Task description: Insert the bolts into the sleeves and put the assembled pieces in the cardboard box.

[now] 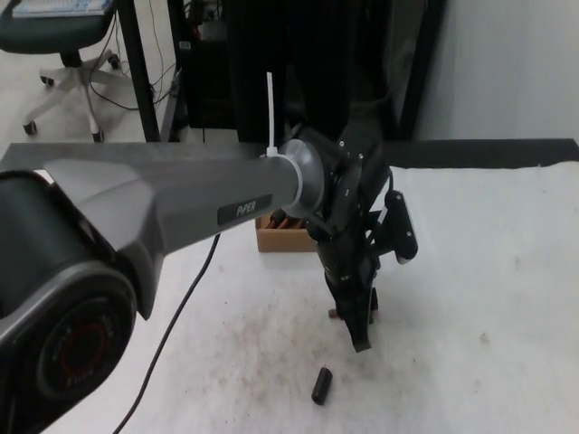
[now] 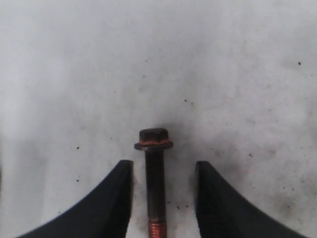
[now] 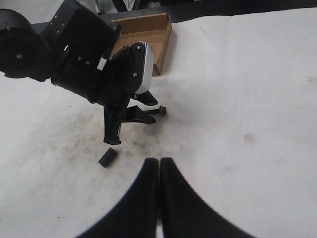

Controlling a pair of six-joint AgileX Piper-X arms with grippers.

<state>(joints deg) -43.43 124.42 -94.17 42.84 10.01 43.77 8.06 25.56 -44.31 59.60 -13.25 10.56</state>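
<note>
The left gripper [image 2: 163, 166] is hovering spread astride the flanged bolt [image 2: 155, 183] on the bench [image 2: 237, 74] and, I judge, is needing a centred pinch on the shank, while the sleeve [image 1: 321, 385] is lying at its seven o'clock and the right gripper [image 3: 159, 166] is sitting pressed together, empty.

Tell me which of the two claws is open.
The left claw: its fingers stand apart, one on each side of the bolt. The right claw has its fingers pressed together.
</note>
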